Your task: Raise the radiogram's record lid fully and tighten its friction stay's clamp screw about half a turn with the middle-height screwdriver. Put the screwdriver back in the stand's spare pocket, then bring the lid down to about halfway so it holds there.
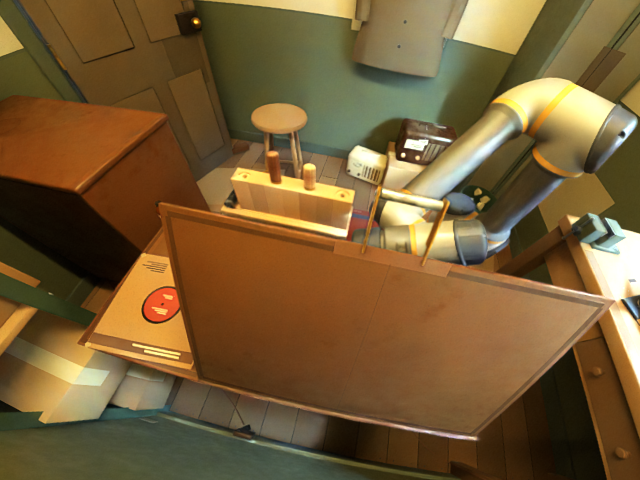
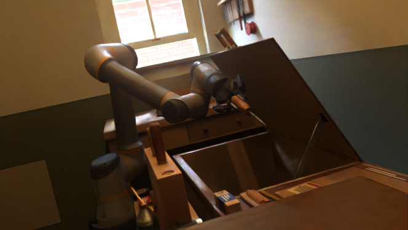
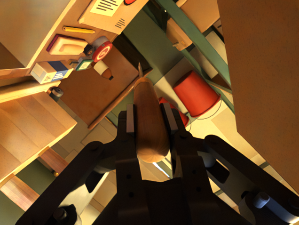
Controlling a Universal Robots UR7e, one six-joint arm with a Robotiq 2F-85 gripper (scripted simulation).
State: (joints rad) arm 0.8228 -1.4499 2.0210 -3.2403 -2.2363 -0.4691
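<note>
The wooden-handled screwdriver [image 2: 243,105] is clamped by its handle [image 3: 148,121] in my closed gripper [image 2: 235,97], high over the radiogram's open well with its blade pointing down toward the raised lid's inner face. The record lid [image 1: 362,325] stands raised, its underside [image 2: 276,92] sloping up over the well. The thin friction stay [image 2: 308,147] runs from the lid down into the well at the right. The wooden stand [image 1: 292,199] beside the cabinet holds two other screwdrivers, a dark-handled one [image 1: 273,166] and a pale short one [image 1: 309,176], with empty pockets alongside. The lid hides my gripper from the side camera.
The lid's inner face [image 3: 263,72] lies close on one side of the screwdriver. The well's ledge carries a small blue-and-white box [image 2: 226,200], a pencil and a record sleeve [image 1: 147,310]. A red bucket [image 3: 195,93] stands on the floor, and a workbench [image 1: 605,289] lies behind the arm.
</note>
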